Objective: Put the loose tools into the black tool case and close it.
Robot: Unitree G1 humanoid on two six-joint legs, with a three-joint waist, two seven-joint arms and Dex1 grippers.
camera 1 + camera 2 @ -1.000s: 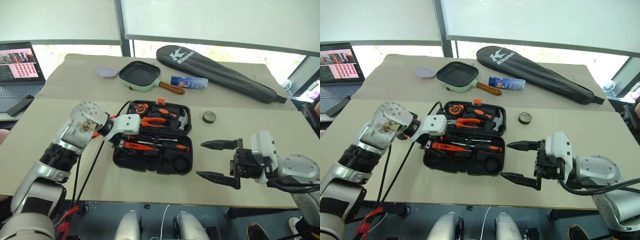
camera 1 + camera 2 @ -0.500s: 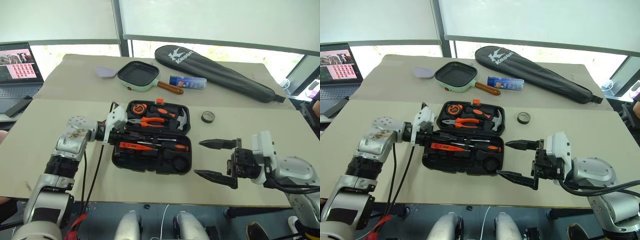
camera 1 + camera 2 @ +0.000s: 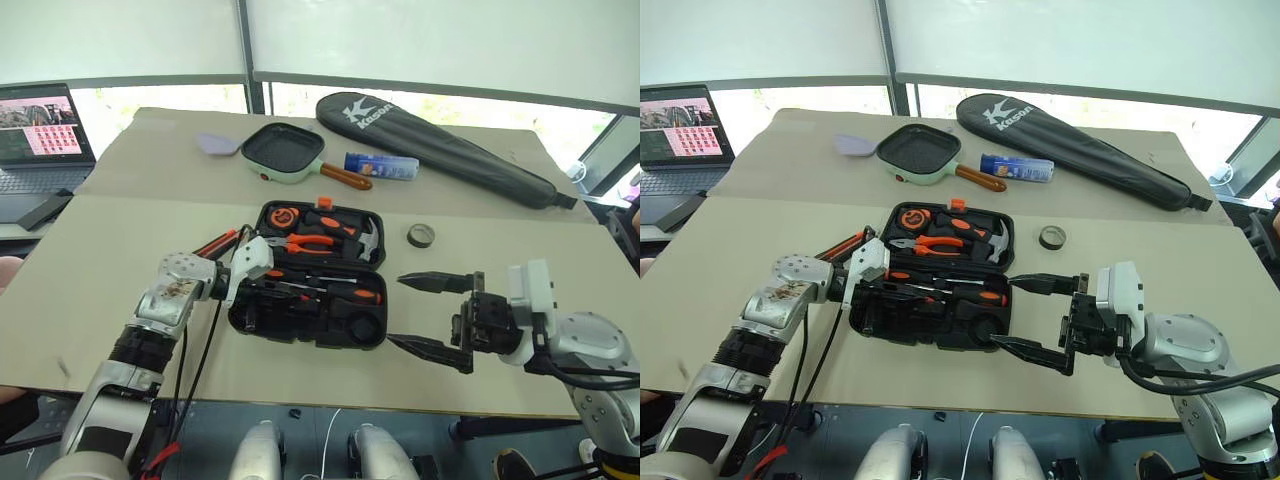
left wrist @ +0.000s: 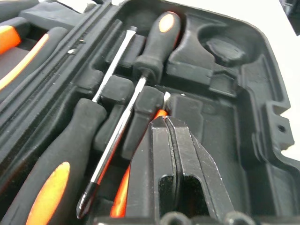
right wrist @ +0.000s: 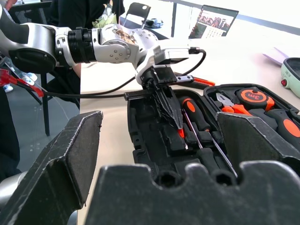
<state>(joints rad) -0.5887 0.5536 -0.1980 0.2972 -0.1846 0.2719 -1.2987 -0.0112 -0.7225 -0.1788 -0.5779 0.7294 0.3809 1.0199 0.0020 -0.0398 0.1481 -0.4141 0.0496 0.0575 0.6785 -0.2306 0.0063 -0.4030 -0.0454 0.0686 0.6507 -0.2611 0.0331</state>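
The black tool case (image 3: 300, 338) lies open in the middle of the table. Its far half holds pliers, a hammer and a tape measure. Two black-and-orange screwdrivers (image 4: 51, 173) lie in slots of the near half. My left gripper (image 4: 165, 123) reaches down into the near half from the left, and it is shut on a small slim orange utility knife (image 4: 161, 113). Its orange end pokes out past the fingertips (image 5: 174, 117). The dark grey tape roll (image 3: 420, 235) lies loose to the right of the case. Near the case's right end, my right gripper (image 3: 395, 311) hangs open and holds nothing.
At the back lie a long black racket bag (image 3: 440, 140), a green square pan (image 3: 283, 150), a blue can (image 3: 380, 165) and a purple scrap (image 3: 215, 143). A laptop (image 3: 35, 125) stands far left. A red-and-black strip (image 3: 215, 243) beside my left wrist is unclear.
My left gripper has sunk into the near half of the case and shut on the slim orange utility knife. My right gripper has stayed in place, open.
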